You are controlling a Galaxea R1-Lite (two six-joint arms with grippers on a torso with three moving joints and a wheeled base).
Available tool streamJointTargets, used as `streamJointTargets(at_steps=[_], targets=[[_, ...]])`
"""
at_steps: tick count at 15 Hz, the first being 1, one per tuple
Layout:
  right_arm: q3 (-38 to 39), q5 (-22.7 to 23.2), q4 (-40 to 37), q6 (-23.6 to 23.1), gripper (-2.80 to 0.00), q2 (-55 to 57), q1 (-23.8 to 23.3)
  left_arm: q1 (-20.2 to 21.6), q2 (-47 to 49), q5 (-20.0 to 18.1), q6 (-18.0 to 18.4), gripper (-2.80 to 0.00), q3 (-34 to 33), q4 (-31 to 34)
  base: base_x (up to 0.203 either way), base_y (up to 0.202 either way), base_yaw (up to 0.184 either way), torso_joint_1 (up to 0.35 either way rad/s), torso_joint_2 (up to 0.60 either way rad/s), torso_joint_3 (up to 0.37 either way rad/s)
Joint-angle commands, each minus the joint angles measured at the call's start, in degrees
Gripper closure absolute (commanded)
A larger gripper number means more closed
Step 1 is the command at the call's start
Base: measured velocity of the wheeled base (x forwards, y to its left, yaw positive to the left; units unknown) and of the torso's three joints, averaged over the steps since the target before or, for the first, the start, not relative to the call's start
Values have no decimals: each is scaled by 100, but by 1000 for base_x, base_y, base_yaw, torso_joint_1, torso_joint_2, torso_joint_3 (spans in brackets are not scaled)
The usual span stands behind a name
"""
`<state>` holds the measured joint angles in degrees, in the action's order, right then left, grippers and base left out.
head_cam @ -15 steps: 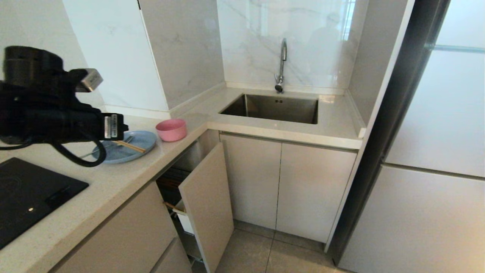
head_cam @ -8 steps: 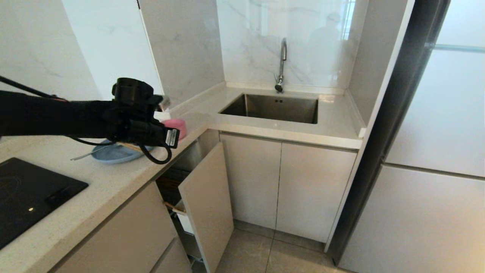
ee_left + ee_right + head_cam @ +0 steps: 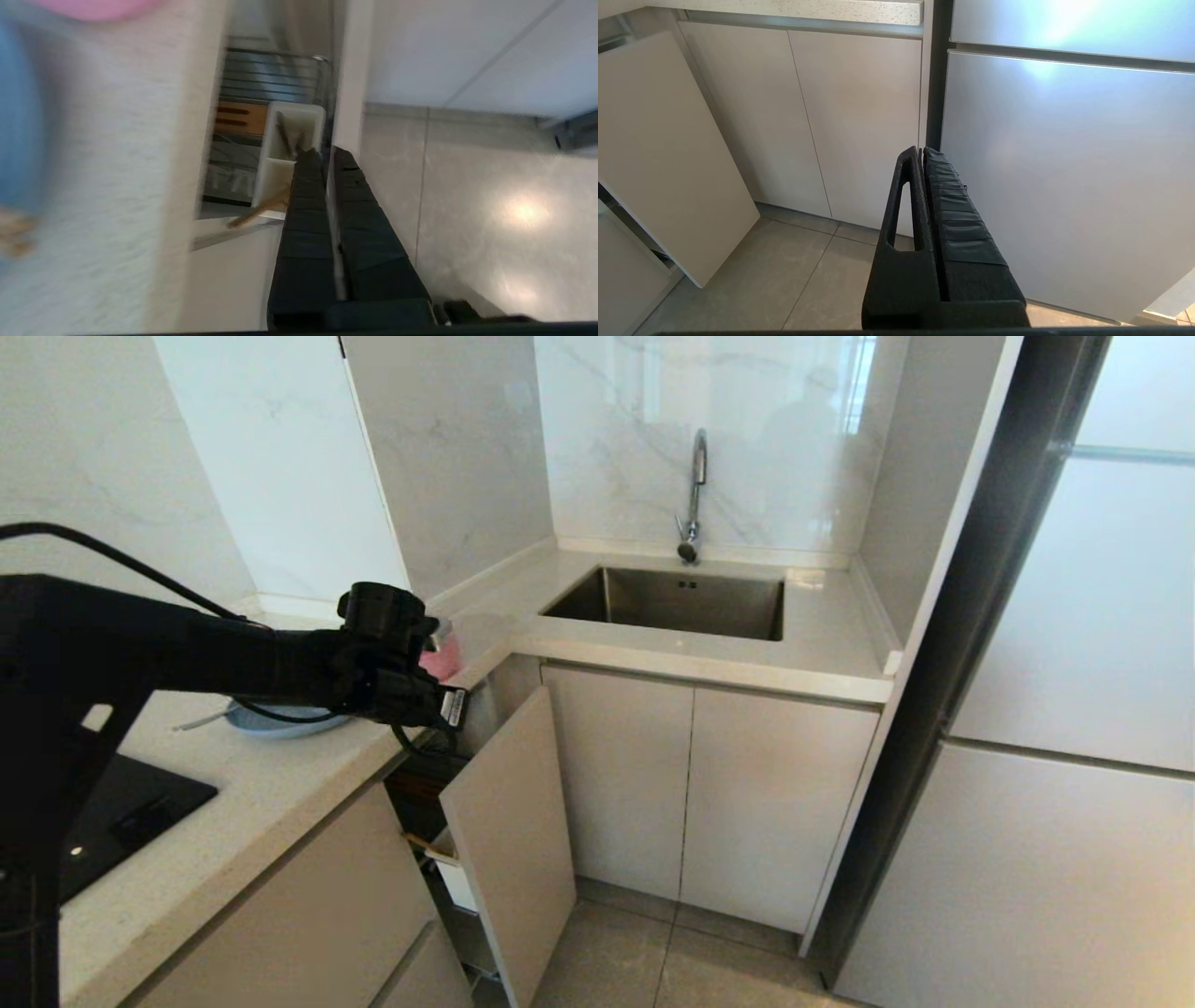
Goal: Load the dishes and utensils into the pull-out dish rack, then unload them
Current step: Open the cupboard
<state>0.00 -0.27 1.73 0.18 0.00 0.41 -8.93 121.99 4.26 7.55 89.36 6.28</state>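
A kitchen corner fills the head view: a pale speckled stone countertop (image 3: 280, 784) runs from lower left toward the steel sink (image 3: 681, 602) at centre top, and below its edge the pull-out dish rack (image 3: 439, 803), a chrome wire basket with a brown slotted wooden strip and beige front panel (image 3: 509, 840), stands drawn out at lower centre. On the counter, left of centre, lies the round flat light-blue plastic plate (image 3: 271, 721), and just behind the wrist a sliver of the small pink round bowl (image 3: 443, 658) shows. The left gripper (image 3: 329, 154) reaches across the counter edge at mid-frame, its jaws nearly together with only a thin slit between the black pads, holding nothing that can be made out. In the left wrist view it points down past the counter lip at the rack's white plastic utensil cup (image 3: 292, 140), where a light wooden chopstick (image 3: 257, 212) leans out at a slant; the cup lies straight ahead of the fingertips, its opening facing them. The dishes sit behind and to the side of the jaws, on the counter. The left arm is plainly the nearer one. The right gripper (image 3: 922, 154) hangs low by the cabinet doors at right, pads pressed together and empty.
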Motion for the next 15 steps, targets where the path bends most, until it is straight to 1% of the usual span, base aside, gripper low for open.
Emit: streamJointTargets(at_steps=[1, 4, 6, 8, 13, 15], targets=[[44, 0, 3, -1, 0, 0, 2, -11, 155, -32, 30, -280, -4, 5, 0, 0, 0, 0, 0, 0], [53, 0, 3, -1, 0, 0, 2, -39, 336, -224, 71, -280, 3, 4, 0, 0, 0, 0, 0, 0], [53, 0, 3, -1, 0, 0, 2, -43, 434, -247, 71, -280, 23, -5, 0, 0, 0, 0, 0, 0], [52, 0, 3, -1, 0, 0, 2, -48, 548, -403, 69, -280, 21, -171, 0, 0, 0, 0, 0, 0], [44, 0, 3, -1, 0, 0, 2, -48, 941, -436, 97, -280, 94, -348, 0, 0, 0, 0, 0, 0], [44, 0, 3, -1, 0, 0, 2, -48, 1115, -443, 94, -280, 124, -544, 0, 0, 0, 0, 0, 0]])
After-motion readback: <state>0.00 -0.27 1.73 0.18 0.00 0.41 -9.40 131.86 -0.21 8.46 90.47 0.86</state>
